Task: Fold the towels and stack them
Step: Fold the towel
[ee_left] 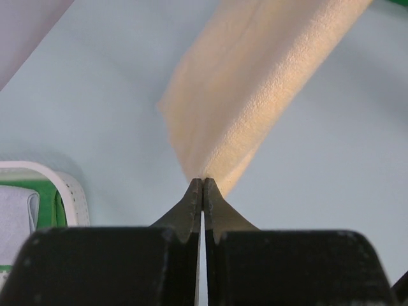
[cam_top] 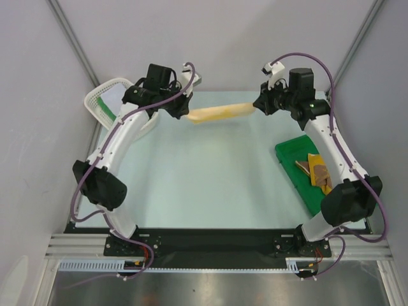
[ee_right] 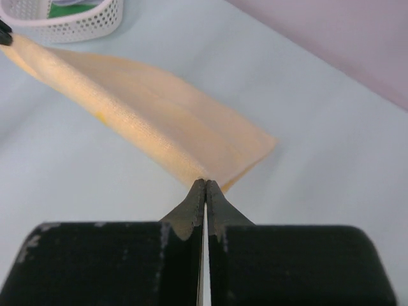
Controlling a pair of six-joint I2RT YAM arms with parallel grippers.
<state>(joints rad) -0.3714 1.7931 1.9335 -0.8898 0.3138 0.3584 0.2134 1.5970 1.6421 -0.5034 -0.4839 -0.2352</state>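
With left jaws and right jaws each clamped tight on opposite ends of the soft pale yellow-cream rectangular towel (cam_top: 220,113), spreading it out looks under way; next, lay it flat on the table.

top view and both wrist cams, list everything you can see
pale yellow towel: 1, cream-yellow, stretched between both grippers
tan-brown towel: 1, tan-brown, on the tray
green tray: 1, green, table's right side
mesh basket: 1, white, far left corner
green towel: 1, green, in the basket, mostly hidden
white towel: 1, white, in the basket beside it
table: 1, pale blue-green, under everything
left gripper: 1, black, shut on one towel end
right gripper: 1, black, shut on the other end
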